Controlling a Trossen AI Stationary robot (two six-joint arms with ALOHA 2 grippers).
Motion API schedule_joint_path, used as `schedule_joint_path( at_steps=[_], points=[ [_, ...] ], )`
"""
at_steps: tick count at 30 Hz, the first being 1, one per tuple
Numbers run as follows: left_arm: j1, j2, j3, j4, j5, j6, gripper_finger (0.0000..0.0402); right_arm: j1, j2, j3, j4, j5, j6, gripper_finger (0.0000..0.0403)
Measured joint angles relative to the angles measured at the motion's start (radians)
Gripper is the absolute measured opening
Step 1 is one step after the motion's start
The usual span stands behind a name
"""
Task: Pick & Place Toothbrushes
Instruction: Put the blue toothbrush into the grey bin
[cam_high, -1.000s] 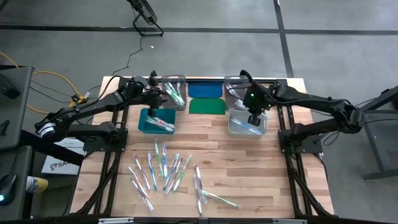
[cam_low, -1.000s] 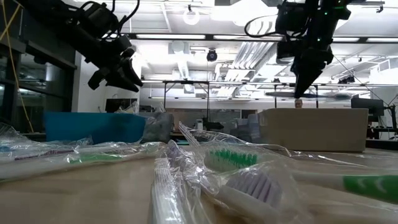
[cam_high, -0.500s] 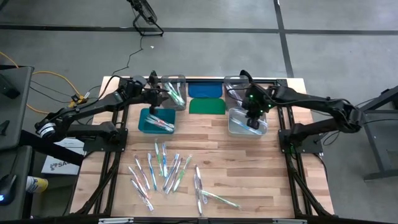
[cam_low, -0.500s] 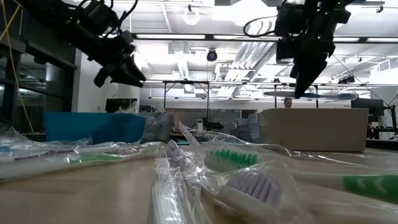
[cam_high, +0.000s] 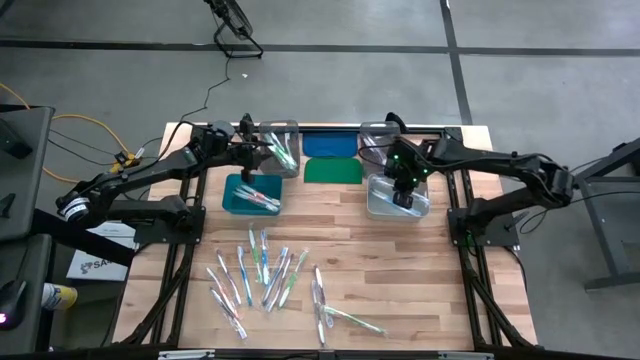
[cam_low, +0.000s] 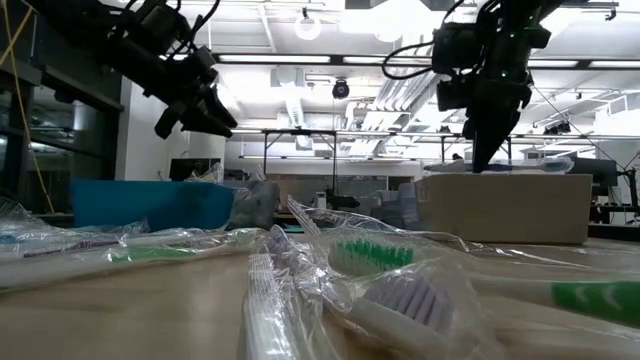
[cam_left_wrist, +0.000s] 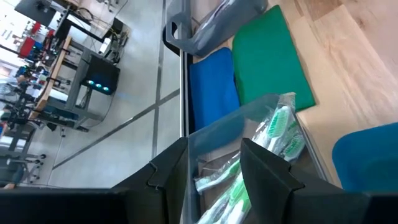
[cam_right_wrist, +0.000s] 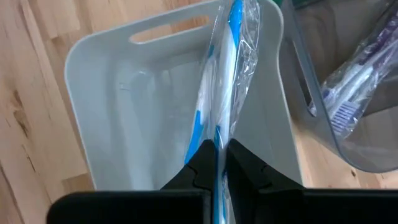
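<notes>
High view: right gripper (cam_high: 404, 192) right of centre, over the white bin (cam_high: 378, 203); left gripper (cam_high: 256, 152) upper left of centre, beside the clear bin (cam_high: 267, 132) that holds green-bristled brushes; loose toothbrushes (cam_high: 262, 270) spread across the lower middle of the table (cam_high: 400, 290); teal bin (cam_high: 234, 203) just below the left gripper.

Low view: right gripper (cam_low: 486, 135) at upper right, pointing down toward the white bin (cam_low: 500, 208); left gripper (cam_low: 197, 112) at upper left, clear of the table; wrapped toothbrushes (cam_low: 370, 255) filling the foreground.

Left wrist view: fingers (cam_left_wrist: 267, 180) apart, nothing between them; clear bin (cam_left_wrist: 249, 121) with green brushes straight ahead; blue lid (cam_left_wrist: 211, 87) and green lid (cam_left_wrist: 267, 59) beyond.

Right wrist view: fingers (cam_right_wrist: 245, 165) closed on a wrapped blue toothbrush (cam_right_wrist: 221, 74) hanging over the inside of the white bin (cam_right_wrist: 93, 124).

Step in hand, as a judgement: placing, blue brush poised above its bin.

Next move, as a judgement: lower slightly, part the fingers, let the wrapper fall inside the walls without snagging the rim.
</notes>
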Motion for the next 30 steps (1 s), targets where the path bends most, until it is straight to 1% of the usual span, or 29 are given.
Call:
schedule_joint_path(
  at_steps=[4,9,15,24,27,30],
  points=[
    [0.0,0.0,0.0,0.02,-0.002,-0.001,0.0141,0.0,0.035,0.0,0.022,-0.011,0.012,0.0013],
    [0.0,0.0,0.0,0.025,-0.002,-0.001,0.0141,0.0,0.076,0.0,0.017,-0.017,0.074,0.0013],
    [0.0,0.0,0.0,0.024,-0.002,-0.014,0.0141,0.0,0.08,0.0,0.023,-0.019,0.15,0.0023],
    [0.0,0.0,0.0,0.016,-0.001,-0.028,0.0141,0.001,0.08,0.0,0.022,-0.059,0.17,0.0029],
    [0.0,0.0,0.0,0.02,-0.001,-0.029,0.0141,0.001,0.08,0.0,0.022,-0.068,0.162,0.0042],
    [0.0,0.0,0.0,0.022,-0.001,-0.039,0.0141,-0.002,0.08,0.0,0.021,-0.112,0.187,0.007]
  ],
)
